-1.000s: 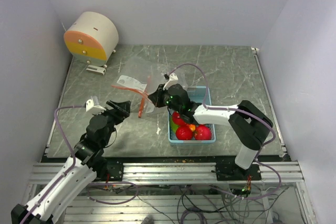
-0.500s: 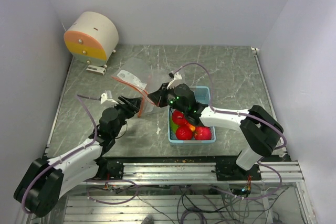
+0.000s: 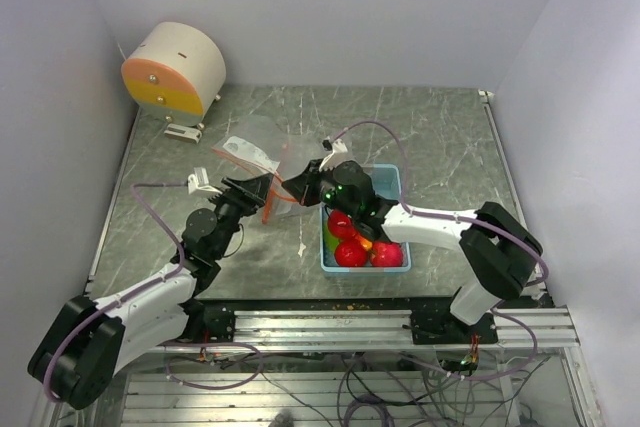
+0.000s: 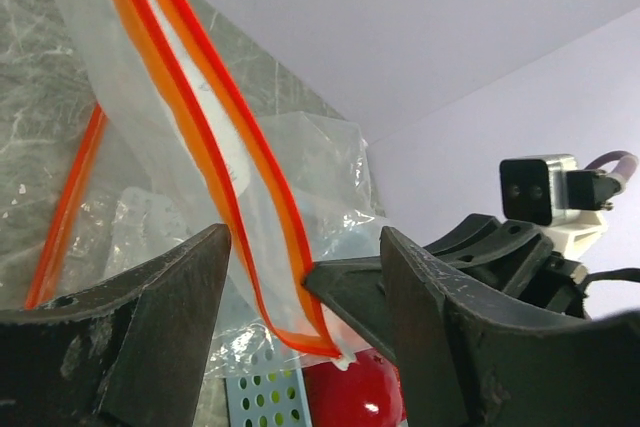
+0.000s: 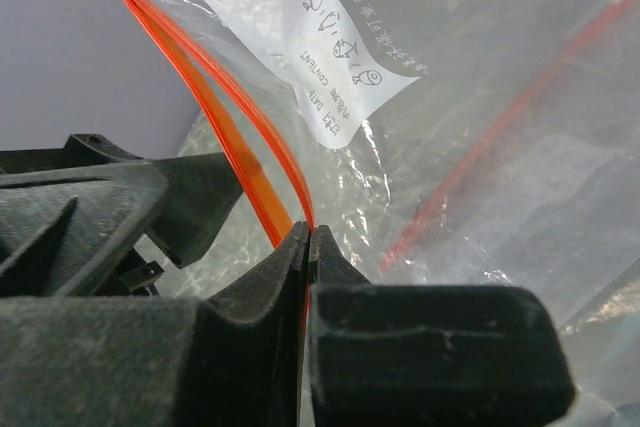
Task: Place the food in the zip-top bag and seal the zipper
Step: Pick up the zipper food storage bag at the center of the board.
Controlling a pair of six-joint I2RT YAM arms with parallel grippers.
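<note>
**Your right gripper (image 5: 308,239) clamped the zipper's (image 4: 212,142) near corner**
Your left gripper (image 4: 303,247), jaws parted, straddled its length running far-left.

Top cam looks down from behind; wrist cams close-up, seemingly opposed, both share bag (image 4: 310,162).
</note>
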